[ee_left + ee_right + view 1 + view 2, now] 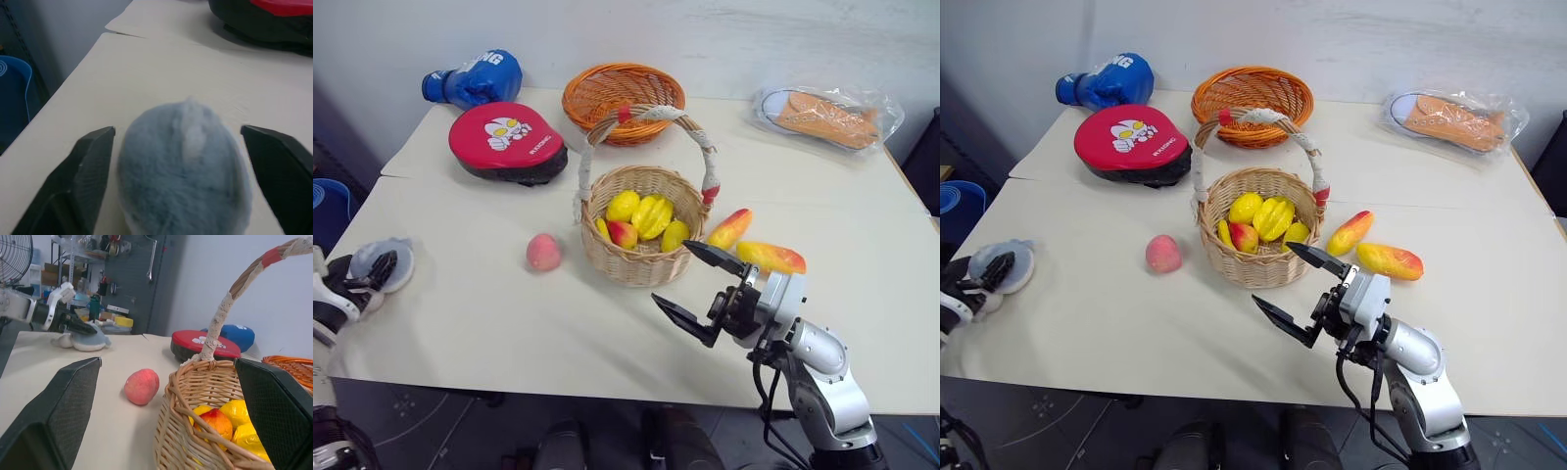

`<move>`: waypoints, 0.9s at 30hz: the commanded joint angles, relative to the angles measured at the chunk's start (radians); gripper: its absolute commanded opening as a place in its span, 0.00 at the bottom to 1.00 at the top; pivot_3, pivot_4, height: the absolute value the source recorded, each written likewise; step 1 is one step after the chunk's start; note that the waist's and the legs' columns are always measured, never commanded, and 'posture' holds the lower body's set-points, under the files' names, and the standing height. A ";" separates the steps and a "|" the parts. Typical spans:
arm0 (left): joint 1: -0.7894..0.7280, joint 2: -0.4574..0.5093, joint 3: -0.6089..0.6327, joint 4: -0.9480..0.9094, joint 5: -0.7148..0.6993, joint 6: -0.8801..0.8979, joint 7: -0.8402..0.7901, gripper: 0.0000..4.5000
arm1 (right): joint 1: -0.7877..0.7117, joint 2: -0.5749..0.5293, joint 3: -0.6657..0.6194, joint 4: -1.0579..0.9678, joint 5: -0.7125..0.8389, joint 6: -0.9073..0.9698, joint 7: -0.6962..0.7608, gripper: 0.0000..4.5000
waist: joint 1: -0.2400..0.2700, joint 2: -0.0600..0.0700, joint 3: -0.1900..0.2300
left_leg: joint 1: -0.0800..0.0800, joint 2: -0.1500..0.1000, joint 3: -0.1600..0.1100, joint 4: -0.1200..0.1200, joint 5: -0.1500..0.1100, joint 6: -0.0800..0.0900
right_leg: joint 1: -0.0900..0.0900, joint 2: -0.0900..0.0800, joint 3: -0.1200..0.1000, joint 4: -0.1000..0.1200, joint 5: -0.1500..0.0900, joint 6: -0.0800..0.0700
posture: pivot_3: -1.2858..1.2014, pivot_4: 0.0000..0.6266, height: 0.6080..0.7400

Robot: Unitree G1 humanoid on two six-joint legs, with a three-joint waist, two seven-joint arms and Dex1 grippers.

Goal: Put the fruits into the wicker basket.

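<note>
The tan woven wicker basket [642, 240] sits mid-table holding yellow and red toy fruits [646, 217]; a pink-red peach [543, 252] lies to its left, two yellow-and-red mangoes [770, 257] to its right. The right gripper [697, 290] hovers beside it, jaws wide — the left gripper [178, 147] gapes around a grey-blue plush toy [183, 166].

- Cream-white table [509, 323], seam running across it behind the middle.
- Blue boxing glove with white lettering [475, 78], far left corner of the table.
- Red oval punch mitt with white cartoon print and black base [506, 142], just in front of the glove.
- Shallow orange woven basket, no handle [623, 99], back centre, nothing visible inside.
- Orange shoe in clear plastic bag [827, 117], far right corner.
- Grey-blue plush toy [183, 164], at left table edge, well apart from the rest.
- Blue bin [328, 211], off the table's left side.
</note>
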 commanded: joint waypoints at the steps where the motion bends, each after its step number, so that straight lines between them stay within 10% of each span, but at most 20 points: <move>1: 0.014 0.139 0.022 0.056 0.015 -0.050 -0.122 0.99 | 0.028 -0.037 -0.041 -0.034 0.028 -0.004 0.019 1.00 | 0.002 0.001 0.000 | 0.000 0.000 0.000 0.000 0.000 0.000 | 0.000 0.000 0.000 0.000 0.000 0.000 | 0.52 0.24 1.00; 9: -0.103 0.307 -0.233 -0.021 -0.030 -0.136 -0.620 0.99 | 0.024 -0.108 -0.093 -0.012 0.064 0.008 0.065 1.00 | 0.012 0.004 0.002 | 0.000 -0.003 -0.001 -0.001 0.000 0.000 | 0.001 -0.007 -0.005 -0.001 -0.002 -0.004 | 0.52 0.24 1.00; 27: -0.564 -0.154 -0.707 0.268 0.230 -0.273 -0.584 0.99 | 0.084 -0.098 -0.090 -0.128 0.016 0.030 -0.052 1.00 | 0.010 0.005 0.003 | -0.003 -0.004 0.002 0.004 0.001 0.002 | 0.001 -0.002 -0.004 0.002 -0.001 0.002 | 0.52 0.24 1.00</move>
